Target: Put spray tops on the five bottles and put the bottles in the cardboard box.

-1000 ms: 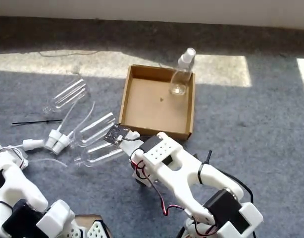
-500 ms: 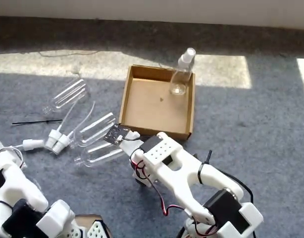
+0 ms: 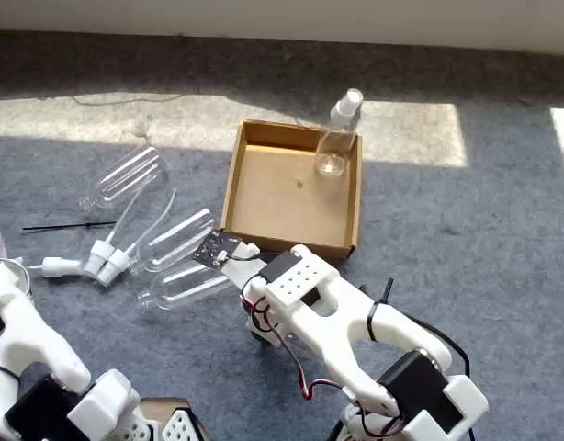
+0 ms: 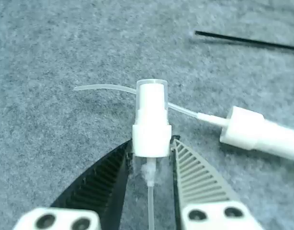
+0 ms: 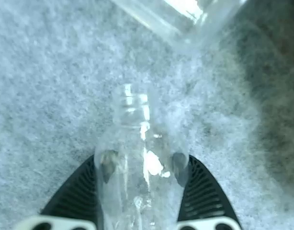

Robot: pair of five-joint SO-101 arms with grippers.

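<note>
Left gripper [image 4: 152,143] is lifting, clamping a spray top [image 4: 151,115] by its collar, tube free; right gripper [image 5: 143,165] is squeezing an uncapped bottle [image 5: 132,120] near the cardboard box [image 3: 229,193], neck exposed for capping.

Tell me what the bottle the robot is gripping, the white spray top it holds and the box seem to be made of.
The bottle looks like clear, glossy plastic: the carpet shows through it and it glints. The spray top seems to be smooth, opaque white plastic, with a thin translucent tube. The cardboard box looks like matte brown cardboard with thin walls.
</note>
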